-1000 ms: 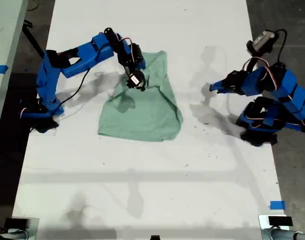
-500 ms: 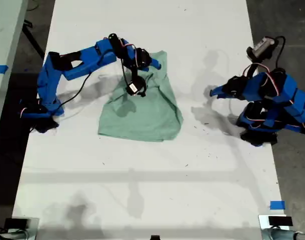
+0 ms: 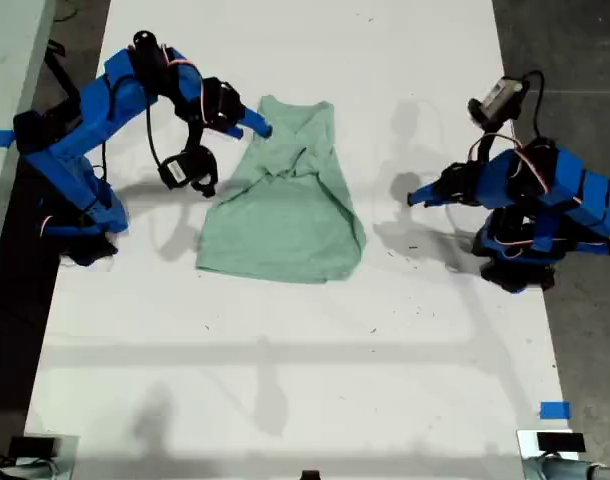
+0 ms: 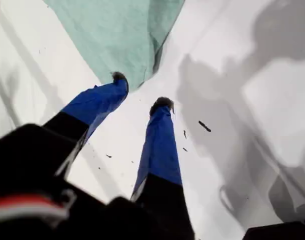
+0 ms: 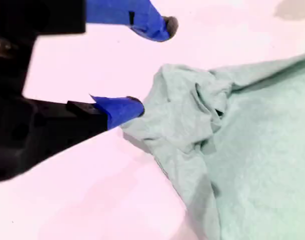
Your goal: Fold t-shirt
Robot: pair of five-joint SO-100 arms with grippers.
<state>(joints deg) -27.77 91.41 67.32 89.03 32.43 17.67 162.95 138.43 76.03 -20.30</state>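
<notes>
The t-shirt point(image 3: 285, 215) is spread on the white table point(image 3: 385, 340), near the middle in the exterior view, with its upper part folded over and bunched; in both wrist views it is cut off by the frame. My second gripper point(image 3: 257, 127) is seen at the shirt's upper corner on the exterior view's left, the arm raised high and bent down toward it. In the second wrist view my second gripper point(image 5: 152, 65) is shown with jaws parted and nothing between them, one tip just beside the crumpled corner of cloth point(image 5: 192, 100); whether it touches cannot be made out. My first gripper point(image 3: 417, 195) is held low on the exterior view's right, pointed toward the shirt and apart from it. In the first wrist view my first gripper point(image 4: 141, 90) is shown spread and empty over bare table. A small white label point(image 3: 175, 172) is seen on the second arm; its writing cannot be read.
</notes>
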